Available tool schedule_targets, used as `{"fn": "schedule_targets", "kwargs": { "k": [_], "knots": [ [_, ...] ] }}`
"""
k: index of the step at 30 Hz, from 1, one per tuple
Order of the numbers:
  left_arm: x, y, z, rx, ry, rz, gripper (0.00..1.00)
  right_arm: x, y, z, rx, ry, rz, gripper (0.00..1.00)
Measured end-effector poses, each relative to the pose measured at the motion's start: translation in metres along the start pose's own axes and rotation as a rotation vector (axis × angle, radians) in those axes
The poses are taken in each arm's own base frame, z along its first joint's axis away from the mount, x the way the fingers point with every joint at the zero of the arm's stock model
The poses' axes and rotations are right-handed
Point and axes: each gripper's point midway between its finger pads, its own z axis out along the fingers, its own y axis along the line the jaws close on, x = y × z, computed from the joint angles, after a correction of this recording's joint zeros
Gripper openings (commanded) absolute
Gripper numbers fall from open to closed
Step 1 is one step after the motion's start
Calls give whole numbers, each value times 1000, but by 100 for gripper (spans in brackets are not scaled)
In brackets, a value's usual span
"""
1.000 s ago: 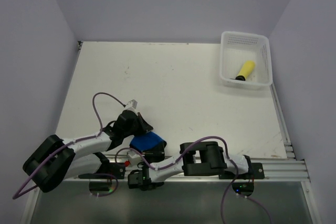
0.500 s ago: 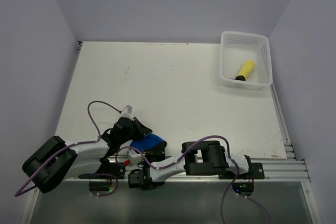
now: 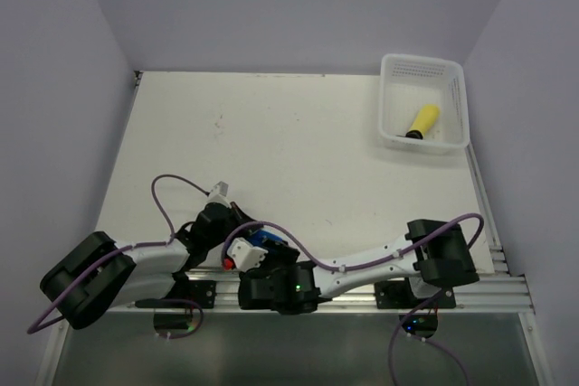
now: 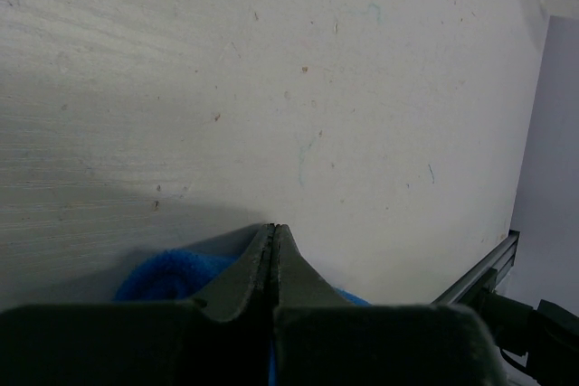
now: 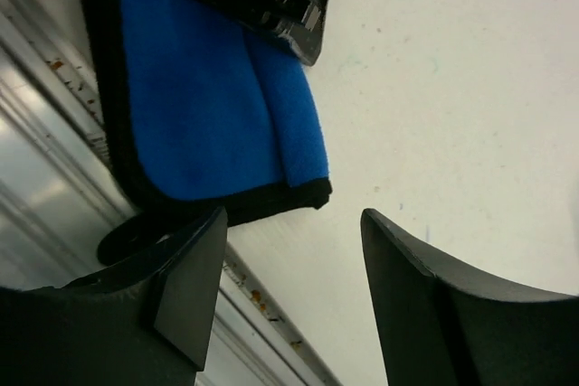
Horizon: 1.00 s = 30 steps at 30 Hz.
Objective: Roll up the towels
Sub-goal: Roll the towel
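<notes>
I see the blue towel (image 5: 204,97) lying folded flat, its plush pile bordered by black edging, with one soft ridge running along its length. It sits on the matte, speckled white worktop (image 3: 298,160), and the grooved aluminium rail (image 5: 41,106) runs right against the towel's near side.

The left gripper (image 4: 274,232) is directly above the towel. Its dark tapered fingers are pressed together into a thin wedge, and blue cloth shows beneath them. I cannot tell whether they touch the towel.

The right gripper (image 5: 294,223) hovers over the towel's black-edged corner with its broad, flat fingers standing well apart.

Far beyond the blue towel and off to its right, the yellow towel (image 3: 422,120) lies rolled into a tight cylinder with a dark end. It is inside the white perforated plastic basket (image 3: 423,67).
</notes>
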Motion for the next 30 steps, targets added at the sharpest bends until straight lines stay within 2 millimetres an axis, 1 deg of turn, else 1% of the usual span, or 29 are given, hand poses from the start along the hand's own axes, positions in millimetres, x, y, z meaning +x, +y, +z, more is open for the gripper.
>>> {"fn": "schedule_targets", "kwargs": {
  "k": [1,3,4,6,8,11,15,18,21,26,30],
  "knots": [
    [0,0,0,0,0,0,0,1,0,-3,-32,-2,27,65],
    [0,0,0,-1,-1,0,0,7,-3,-7,-96,1,97,55],
    [0,0,0,-1,-2,0,0,12,-7,-7,-122,8,137,49],
    [-1,0,0,-1,-3,0,0,19,-18,-1,-167,23,249,49],
    [-1,0,0,-1,-3,0,0,27,-35,10,-193,41,381,49],
    [0,0,0,0,-3,1,0,32,-54,29,-220,66,546,48],
    [-1,0,0,-1,-6,1,0,27,-62,48,-296,84,709,49],
    [0,0,0,0,-5,3,0,27,-59,62,-352,111,792,51],
    [0,0,0,0,-6,5,0,37,-42,72,-416,179,829,51],
    [0,0,1,0,-7,5,0,54,-20,76,-473,267,847,50],
    [0,0,1,0,-8,5,0,56,-12,77,-504,279,863,50]
  ]
}}
